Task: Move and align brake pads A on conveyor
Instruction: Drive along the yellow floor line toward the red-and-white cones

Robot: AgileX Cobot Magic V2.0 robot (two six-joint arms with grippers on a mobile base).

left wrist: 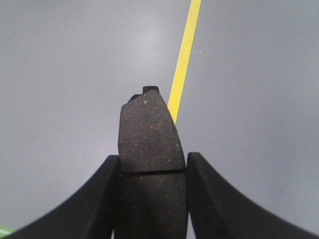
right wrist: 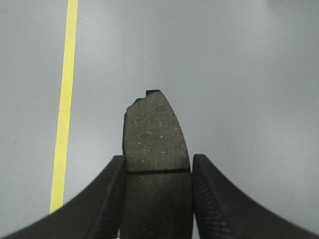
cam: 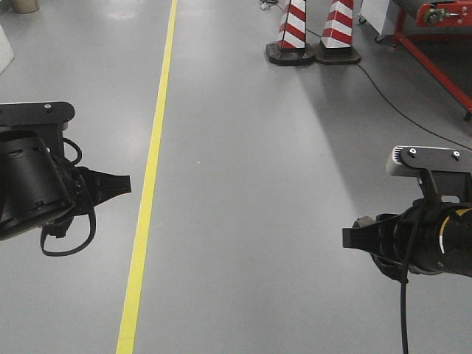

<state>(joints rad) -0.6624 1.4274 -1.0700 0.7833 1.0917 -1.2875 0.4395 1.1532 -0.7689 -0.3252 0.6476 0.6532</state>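
- The grey floor [cam: 243, 184] fills all three views, smooth and faintly glossy, with a pale glare patch toward 12 o'clock in the front view.
- A yellow floor line [cam: 151, 169] runs from 12 o'clock down to about 7 o'clock in the front view. It passes just beside the left arm.
- A red-framed stand [cam: 431, 44] sits at 1 o'clock in the front view. I cannot tell what it carries.
- Two red-and-white striped traffic cones [cam: 295, 33] stand side by side on black bases at 12 to 1 o'clock, next to the stand.
- A thin black cable [cam: 398, 103] trails over the floor from the cones toward 3 o'clock.
- The left arm [cam: 29, 184] enters at 9 o'clock, black and wrapped with looped wires.
- The right arm [cam: 435, 243] enters at 4 o'clock, with a silver camera housing [cam: 430, 161] on top.
- The left gripper [left wrist: 152, 164] is pinching the left-held brake pad [left wrist: 148, 134], its two black fingers pressed against the pad's long edges.
- The right gripper [right wrist: 157, 164] clamps the right-held brake pad [right wrist: 154, 134] in the same way.
- Each pad is dark, speckled and oblong and points to 12 o'clock above the floor. Its groove lies level with the fingertips and a small notch is at its far end.
- No conveyor belt surface shows beneath either pad.
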